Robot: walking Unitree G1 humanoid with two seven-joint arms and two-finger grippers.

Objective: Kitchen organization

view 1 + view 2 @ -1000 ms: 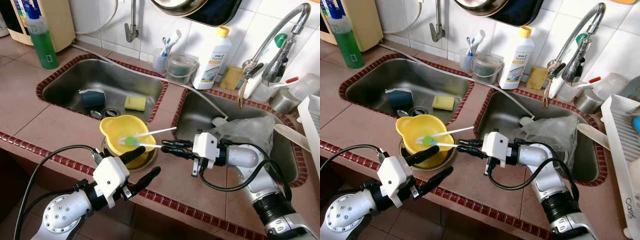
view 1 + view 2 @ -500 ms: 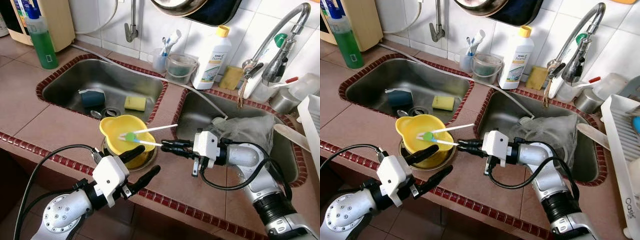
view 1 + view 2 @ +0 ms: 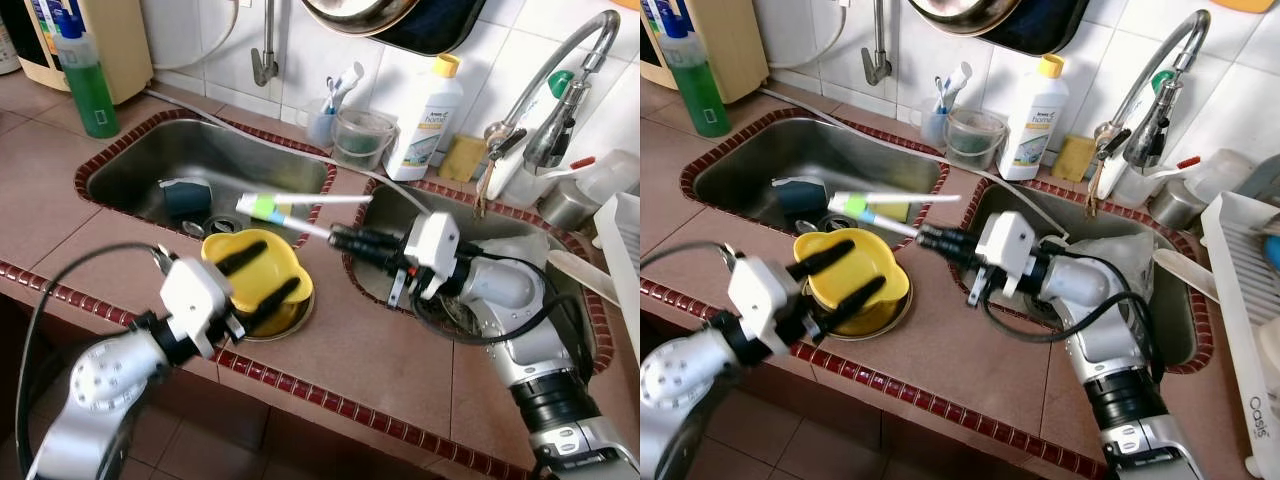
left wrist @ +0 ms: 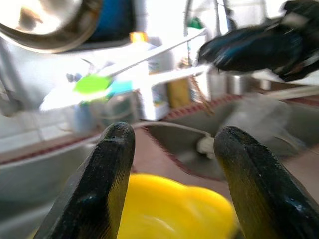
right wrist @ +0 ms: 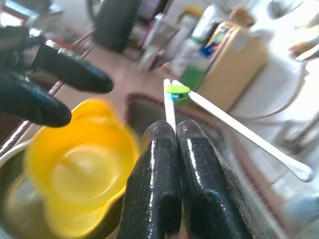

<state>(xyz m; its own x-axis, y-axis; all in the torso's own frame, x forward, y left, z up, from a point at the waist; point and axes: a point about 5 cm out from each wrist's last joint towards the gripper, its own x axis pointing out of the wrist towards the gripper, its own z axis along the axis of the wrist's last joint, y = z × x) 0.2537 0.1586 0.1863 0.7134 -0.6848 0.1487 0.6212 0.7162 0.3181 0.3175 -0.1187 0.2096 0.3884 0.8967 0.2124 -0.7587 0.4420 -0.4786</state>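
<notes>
- The right gripper (image 3: 338,238) has its black fingers pressed tight together on one stick of a pair of white training chopsticks joined by a green clip (image 3: 268,207); it holds them in the air above the strip of brown tiled bench (image 3: 60,200) that divides the two sinks.
- The chopsticks point toward the left stainless steel sink (image 3: 130,170), and their clip end hangs over that sink's front right corner.
- In the right wrist view the two fingers (image 5: 159,164) touch along their length, with the thin white stick coming out between their tips.
- The left gripper (image 3: 255,275) has its fingers spread wide apart and grips nothing; the two black fingers lie over a yellow scalloped plastic bowl (image 3: 290,272).
- The yellow bowl sits inside a shallow round metal dish (image 3: 295,320) near the front edge of the bench, just in front of the left sink's front right corner.
- In the left sink lie a dark blue cup (image 3: 184,195) on its side and a yellow sponge (image 3: 292,212), partly hidden behind the chopsticks.
- The right stainless steel sink (image 3: 575,340) holds a crumpled clear plastic bag (image 3: 520,255).
- At the back edge of the bench stand a white bottle with a yellow cap (image 3: 424,112) and a clear tub (image 3: 360,136); a green liquid bottle (image 3: 82,75) stands at the back left corner.
</notes>
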